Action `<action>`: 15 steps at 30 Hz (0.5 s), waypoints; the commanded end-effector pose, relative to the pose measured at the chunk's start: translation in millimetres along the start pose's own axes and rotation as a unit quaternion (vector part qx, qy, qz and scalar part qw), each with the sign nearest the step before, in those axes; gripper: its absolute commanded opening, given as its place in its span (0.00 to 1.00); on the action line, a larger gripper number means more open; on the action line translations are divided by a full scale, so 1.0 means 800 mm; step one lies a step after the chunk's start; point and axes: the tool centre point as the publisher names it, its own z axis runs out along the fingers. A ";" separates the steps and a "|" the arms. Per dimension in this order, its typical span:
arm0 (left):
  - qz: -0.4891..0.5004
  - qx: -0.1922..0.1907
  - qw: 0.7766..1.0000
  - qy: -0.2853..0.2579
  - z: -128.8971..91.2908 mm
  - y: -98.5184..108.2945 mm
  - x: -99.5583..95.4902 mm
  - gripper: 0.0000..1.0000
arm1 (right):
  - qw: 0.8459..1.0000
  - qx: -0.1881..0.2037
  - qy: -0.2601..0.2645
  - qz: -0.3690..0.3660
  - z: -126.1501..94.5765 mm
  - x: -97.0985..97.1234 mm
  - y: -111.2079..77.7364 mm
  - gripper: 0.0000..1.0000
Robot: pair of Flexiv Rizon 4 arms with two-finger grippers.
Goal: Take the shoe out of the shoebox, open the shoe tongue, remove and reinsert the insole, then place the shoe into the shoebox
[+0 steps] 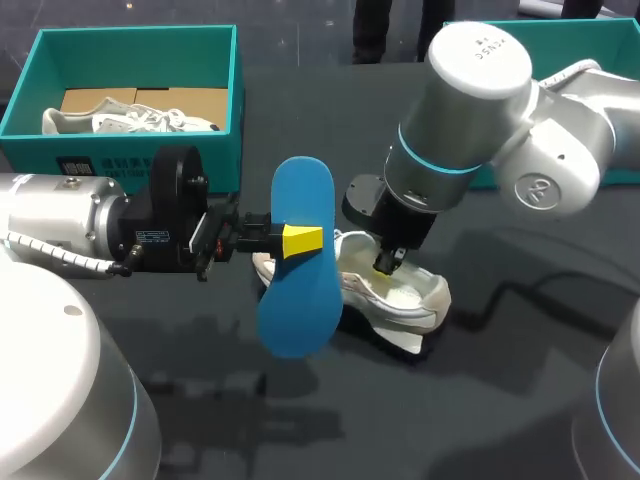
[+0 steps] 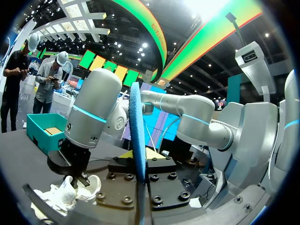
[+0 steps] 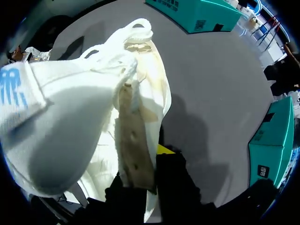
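Left pincer [image 1: 298, 241] clamps one insole [image 1: 300, 190], right pincer [image 1: 387, 263] one shoe [image 1: 405, 295]; second shoe [image 1: 130, 122] boxed

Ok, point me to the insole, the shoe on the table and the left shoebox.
insole [image 1: 297, 300]: head view, lower half of its blue face.
shoe [image 1: 412, 296]: head view, inside the heel opening.
shoebox [image 1: 130, 60]: head view, inner back wall.

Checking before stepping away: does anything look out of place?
Only the blue insole: it's out of the white shoe, held aloft by the left hand. The right hand grips the shoe's opening.
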 end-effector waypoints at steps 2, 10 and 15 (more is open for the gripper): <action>0.000 0.001 1.000 -0.002 0.001 0.002 0.002 0.00 | 1.000 -0.006 0.000 0.000 -0.001 0.001 -0.003 0.00; 0.000 0.001 1.000 -0.002 0.001 0.002 0.002 0.00 | 0.982 -0.001 -0.009 0.189 -0.011 -0.007 0.004 0.00; 0.000 0.001 1.000 -0.002 0.001 0.002 0.002 0.00 | 0.947 0.004 -0.066 0.313 -0.019 -0.006 0.000 0.00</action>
